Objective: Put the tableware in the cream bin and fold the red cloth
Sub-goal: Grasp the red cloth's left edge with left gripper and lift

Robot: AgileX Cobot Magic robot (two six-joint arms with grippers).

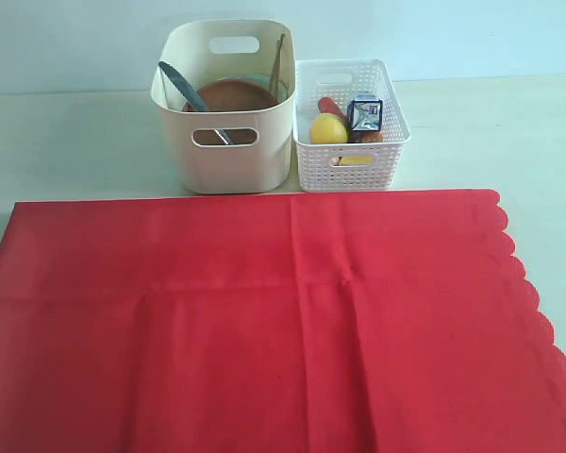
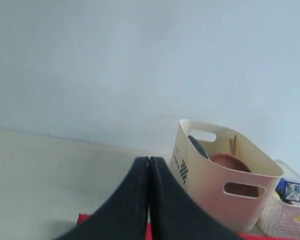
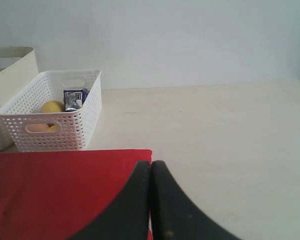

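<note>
The red cloth [image 1: 264,321] lies spread flat across the front of the table, its scalloped edge on the right. Behind it stands the cream bin [image 1: 226,113]. Inside it are the reddish-brown plate [image 1: 234,94], a long grey utensil [image 1: 181,85] and wooden chopsticks [image 1: 279,61] leaning on the wall. Neither arm shows in the exterior view. My left gripper [image 2: 149,160] is shut and empty in the air well in front of the cloth's far left corner [image 2: 85,219], short of the bin [image 2: 210,185]. My right gripper [image 3: 151,164] is shut and empty in the air well in front of the cloth's far right corner [image 3: 55,190].
A white perforated basket [image 1: 351,127] stands against the bin's right side, holding a lemon [image 1: 328,127], a blue-white milk carton [image 1: 364,113] and a red item. Pale tabletop [image 1: 66,142] runs back to a light wall.
</note>
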